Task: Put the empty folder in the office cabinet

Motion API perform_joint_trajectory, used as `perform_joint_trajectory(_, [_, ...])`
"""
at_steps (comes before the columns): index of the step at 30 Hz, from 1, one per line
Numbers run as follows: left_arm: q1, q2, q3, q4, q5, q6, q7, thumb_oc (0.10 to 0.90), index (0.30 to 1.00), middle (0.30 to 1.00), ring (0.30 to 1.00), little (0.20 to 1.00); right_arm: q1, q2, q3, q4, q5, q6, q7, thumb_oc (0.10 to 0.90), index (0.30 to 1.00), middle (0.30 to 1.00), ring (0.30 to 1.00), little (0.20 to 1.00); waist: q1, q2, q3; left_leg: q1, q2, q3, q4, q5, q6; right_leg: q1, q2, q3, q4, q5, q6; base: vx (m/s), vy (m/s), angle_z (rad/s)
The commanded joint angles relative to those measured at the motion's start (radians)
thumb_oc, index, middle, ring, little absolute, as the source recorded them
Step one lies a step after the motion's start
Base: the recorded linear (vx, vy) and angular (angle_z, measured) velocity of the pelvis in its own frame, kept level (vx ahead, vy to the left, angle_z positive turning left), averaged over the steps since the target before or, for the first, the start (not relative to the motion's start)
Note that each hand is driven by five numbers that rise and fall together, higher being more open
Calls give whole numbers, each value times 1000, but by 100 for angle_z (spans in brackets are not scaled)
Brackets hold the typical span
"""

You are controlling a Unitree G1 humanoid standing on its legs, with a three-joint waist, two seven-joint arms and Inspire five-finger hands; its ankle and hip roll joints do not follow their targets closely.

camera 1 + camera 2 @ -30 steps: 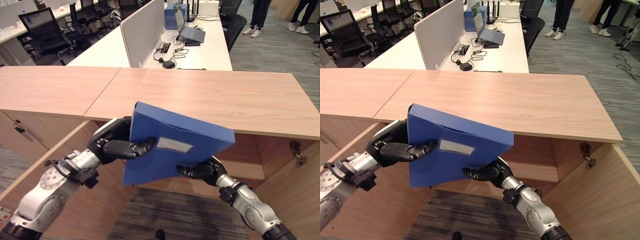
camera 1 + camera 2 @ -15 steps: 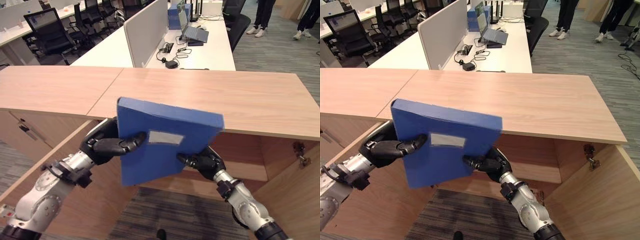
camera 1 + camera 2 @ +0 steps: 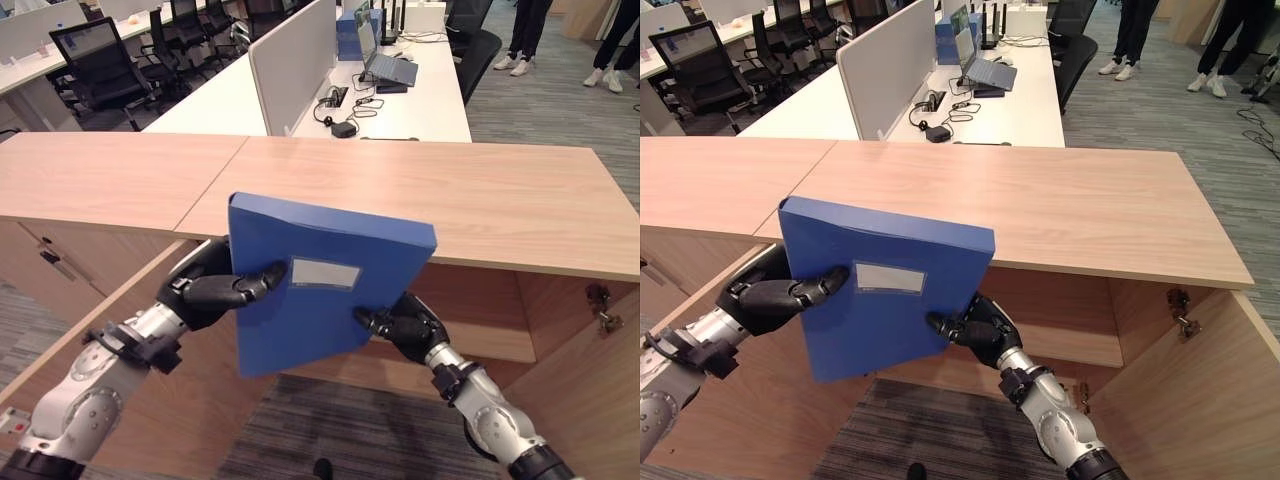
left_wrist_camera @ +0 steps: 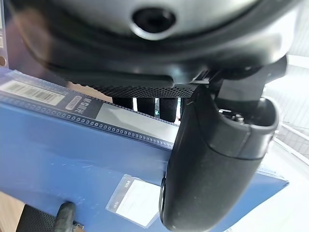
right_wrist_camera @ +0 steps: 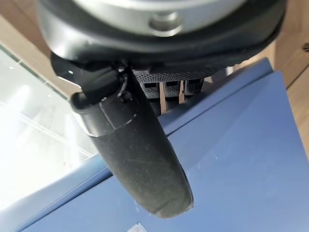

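Observation:
A blue box folder with a pale label on its face is held upright in the air in front of the open wooden cabinet. My left hand clamps its left edge, thumb across the front and fingers behind. My right hand pinches its lower right corner, thumb pressed on the blue cover. The folder stands partly above the front edge of the cabinet's wooden top and in front of its opening.
Open cabinet doors flank the opening on the left and right. Behind the cabinet top stand office desks with a divider screen, a laptop and black chairs. People's legs show at the far right on grey carpet.
Both hands have raised the folder, shifted it left and turned it more upright, a little closer to the cabinet top. The camera has shifted slightly.

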Motion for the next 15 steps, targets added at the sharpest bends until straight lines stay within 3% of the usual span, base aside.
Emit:
perform_joint_trajectory(1, [-100, 21, -92, -128, -8, -40, -95, 400, 300, 300, 300, 300, -254, 168, 86, -168, 98, -62, 149, 400, 300, 300, 300, 300, -26, -38, -22, 85, 0, 1, 2, -141, -20, 30, -34, 52, 1, -77, 56, 0, 0, 0])
perform_joint_trajectory(15, [-92, -15, -64, -117, 23, -74, -74, 400, 300, 300, 300, 300, -246, 125, 121, -174, 55, -22, 166, 400, 300, 300, 300, 300, -25, -47, -21, 82, -1, -3, 3, -140, -21, 31, -33, 53, 1, -77, 55, 0, 0, 0])
